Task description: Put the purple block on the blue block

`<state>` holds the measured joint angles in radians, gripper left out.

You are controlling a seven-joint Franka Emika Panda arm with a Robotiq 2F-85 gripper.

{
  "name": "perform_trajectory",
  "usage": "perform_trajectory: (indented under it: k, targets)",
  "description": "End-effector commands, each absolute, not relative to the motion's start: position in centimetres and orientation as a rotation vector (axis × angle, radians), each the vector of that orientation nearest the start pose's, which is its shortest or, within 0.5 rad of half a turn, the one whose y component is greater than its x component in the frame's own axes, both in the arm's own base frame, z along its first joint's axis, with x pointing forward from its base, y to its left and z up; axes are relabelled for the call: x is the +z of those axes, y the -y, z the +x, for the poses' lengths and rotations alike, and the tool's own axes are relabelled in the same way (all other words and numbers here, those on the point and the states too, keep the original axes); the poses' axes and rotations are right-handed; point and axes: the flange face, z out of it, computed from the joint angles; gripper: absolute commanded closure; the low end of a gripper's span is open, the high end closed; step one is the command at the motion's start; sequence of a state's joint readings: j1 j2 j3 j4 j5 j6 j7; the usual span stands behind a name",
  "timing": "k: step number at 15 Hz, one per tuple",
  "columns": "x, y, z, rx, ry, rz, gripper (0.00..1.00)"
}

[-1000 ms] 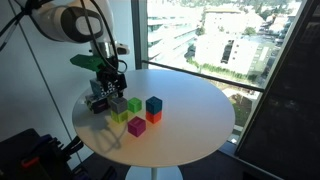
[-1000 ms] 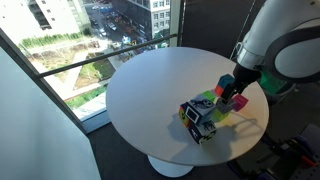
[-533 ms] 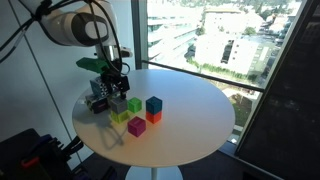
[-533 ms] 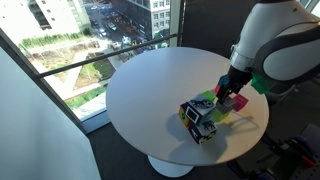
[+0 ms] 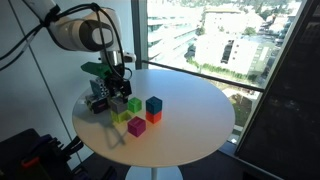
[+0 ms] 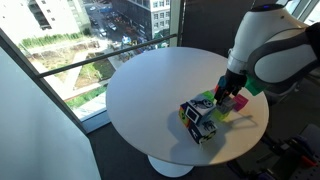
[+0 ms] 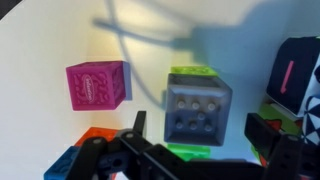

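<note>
The purple block is a dull grey-purple cube with studs, in the middle of the wrist view, with lime and green cubes showing at its edges. My gripper is open. Its dark fingers stand either side of the purple block with gaps, not touching it. The blue block sits on an orange-red cube near the table's middle; its corner shows in the wrist view. In both exterior views the gripper hangs low over the cube cluster and the purple block.
A magenta cube lies beside the blue-orange stack. A lime cube, a green cube and a black-and-white patterned cube crowd around the gripper. The round white table stands by a window.
The arm's wrist has shifted slightly over the cube cluster. The cubes have not visibly moved.
</note>
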<state>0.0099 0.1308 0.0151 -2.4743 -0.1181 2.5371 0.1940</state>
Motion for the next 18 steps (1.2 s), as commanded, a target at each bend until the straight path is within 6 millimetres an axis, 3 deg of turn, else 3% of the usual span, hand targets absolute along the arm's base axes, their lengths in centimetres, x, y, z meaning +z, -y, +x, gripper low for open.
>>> perform_trajectory:
  k: [1,2,3,4,9,18]
  targets:
    - [22.9,-1.3,47.7,0.107,-0.135,-3.22,0.0]
    - [22.7,-1.3,47.7,0.114,-0.135,-3.219,0.0]
    - [22.5,-1.3,47.7,0.116,-0.138,-3.22,0.24]
    - [22.4,-1.3,47.7,0.124,-0.137,-3.22,0.27]
    - [22.8,-1.4,47.6,0.144,-0.116,-3.205,0.67]
    - [25.3,-0.4,47.0,0.215,-0.12,-3.198,0.71]
